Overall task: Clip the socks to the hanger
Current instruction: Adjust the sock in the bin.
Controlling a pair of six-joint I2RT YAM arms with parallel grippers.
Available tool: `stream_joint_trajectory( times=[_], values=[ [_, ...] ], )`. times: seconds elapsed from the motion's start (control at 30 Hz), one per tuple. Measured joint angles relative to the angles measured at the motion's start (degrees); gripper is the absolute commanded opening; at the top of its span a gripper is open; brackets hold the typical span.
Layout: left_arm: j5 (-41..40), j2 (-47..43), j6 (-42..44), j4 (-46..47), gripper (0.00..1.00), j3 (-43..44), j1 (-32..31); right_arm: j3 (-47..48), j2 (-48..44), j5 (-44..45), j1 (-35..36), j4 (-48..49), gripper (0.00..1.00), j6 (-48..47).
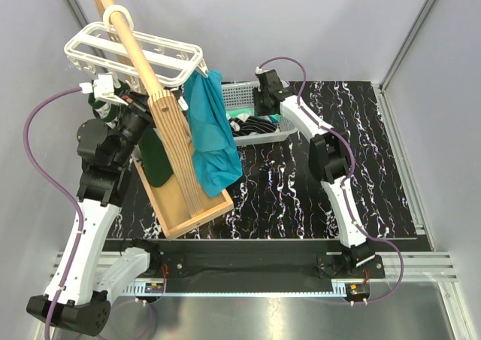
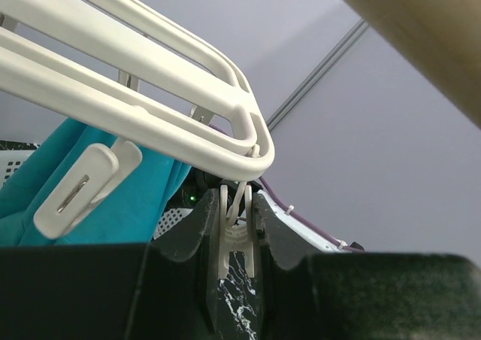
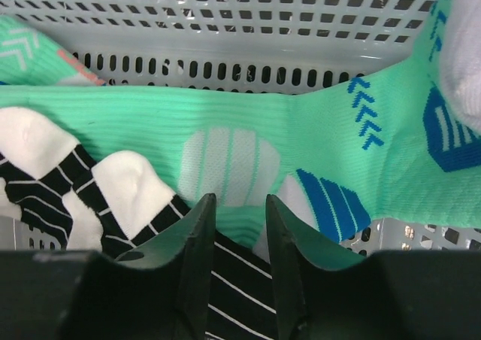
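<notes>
Plastic fills my left wrist view: the white rectangular plastic hanger rack (image 2: 150,125) runs from the upper left down to the centre, and from its rounded corner hangs a small white plastic clip (image 2: 234,238). My left gripper (image 2: 235,204) has its jaws drawn in close on that clip, one finger against each side, at the bottom centre of the frame. A second white clip (image 2: 83,186) dangles at the lower left, in front of the large teal-blue cloth (image 2: 161,197). In the overhead view the rack sits at the upper left, its round hook loop (image 1: 114,10) around the pale wooden pole (image 1: 128,39), which rises from a slatted wooden stand (image 1: 180,159). A long dark green garment (image 1: 155,159) hangs left of the stand, the teal cloth to its right. My right gripper (image 3: 240,201) is down in the light grey mesh basket (image 3: 240,9), upper middle of the overhead view, on the black marbled table (image 1: 301,182). Its jaws stand a narrow slot apart, with nothing caught between them that I can see. Just beyond their tips lies a mint green sock with blue chevrons (image 3: 225,122), stretched across the frame's centre. A black sock with thin white stripes and a white toe (image 3: 143,204) lies at the lower left, passing under the fingers. The socks I can see all lie in the basket, well apart from the rack.
</notes>
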Motion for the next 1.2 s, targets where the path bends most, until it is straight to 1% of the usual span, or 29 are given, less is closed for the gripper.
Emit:
stream_joint_trajectory(
  times=[0.03,0.1,0.17,0.2,0.3,0.43,0.5,0.6,0.67,0.7,0.73,0.77,0.87,0.9,1.07,1.1,1.13,1.2],
  values=[
    [-0.02,0.00,-0.15,0.02,0.00,0.00,0.00,0.00,0.00,-0.28,-0.02,0.02,0.39,-0.22],
    [-0.13,-0.02,-0.57,0.33,0.00,-0.15,0.00,0.02,0.00,-0.94,-0.02,0.00,0.42,-0.39],
    [-0.26,-0.24,-0.98,0.85,0.00,-0.68,0.00,0.02,0.00,-2.08,-0.09,-0.02,0.50,-0.31],
    [-0.28,-0.35,-1.07,0.85,0.00,-0.90,0.00,0.02,0.00,-2.69,-0.09,-0.02,0.57,-0.20],
    [-0.44,-0.46,-1.22,0.81,0.00,-0.90,0.00,-0.66,-0.02,-5.16,-0.11,0.70,0.64,0.31],
    [-0.48,-0.96,-1.22,0.79,0.00,-0.90,0.00,-3.65,-0.02,-7.23,-0.13,1.95,0.66,1.84],
    [-0.44,-1.09,-1.20,0.76,0.00,-0.85,0.00,-4.76,-0.02,-8.20,-0.15,2.16,0.64,2.36],
    [-0.17,-1.01,-0.96,0.13,0.00,-0.61,0.00,-6.25,-0.33,-9.03,-0.17,3.30,0.53,2.91],
    [0.04,-0.98,-0.87,-0.66,0.00,-0.26,0.00,-6.78,-0.57,-8.94,-0.26,3.48,0.42,3.34],
    [0.09,-0.98,-0.83,-0.85,0.00,-0.13,0.00,-6.78,-0.57,-8.87,-0.33,3.50,0.35,3.39],
    [0.17,-0.98,-0.81,-0.92,0.00,-0.07,0.00,-6.78,-0.57,-8.59,-0.35,3.48,0.31,3.61],
    [0.24,-1.01,-0.81,-0.92,0.00,-0.07,0.00,-6.75,-0.59,-8.26,-0.37,3.45,0.22,3.61],
    [0.28,-1.01,-0.87,-0.94,0.00,-0.07,0.00,-5.70,-0.66,-7.02,-0.37,2.56,0.00,3.08],
    [0.28,-1.01,-0.90,-0.92,0.00,-0.07,0.00,-5.05,-0.66,-6.14,-0.37,2.12,0.00,2.86],
    [0.39,-1.07,-0.85,-1.07,0.00,-0.07,0.00,-1.57,-1.51,-1.44,-0.87,1.20,0.00,3.08],
    [0.44,-1.07,-0.85,-1.18,0.00,-0.07,0.00,-1.11,-1.81,-1.11,-1.27,1.22,0.02,3.43],
    [0.59,-1.07,-0.85,-1.42,0.00,-0.07,0.00,-0.85,-2.23,-0.94,-1.79,1.31,0.12,3.82],
    [0.76,-1.07,-0.85,-1.60,0.00,-0.07,0.00,-0.52,-2.82,-1.14,-3.02,1.53,0.37,4.81]
  ],
)
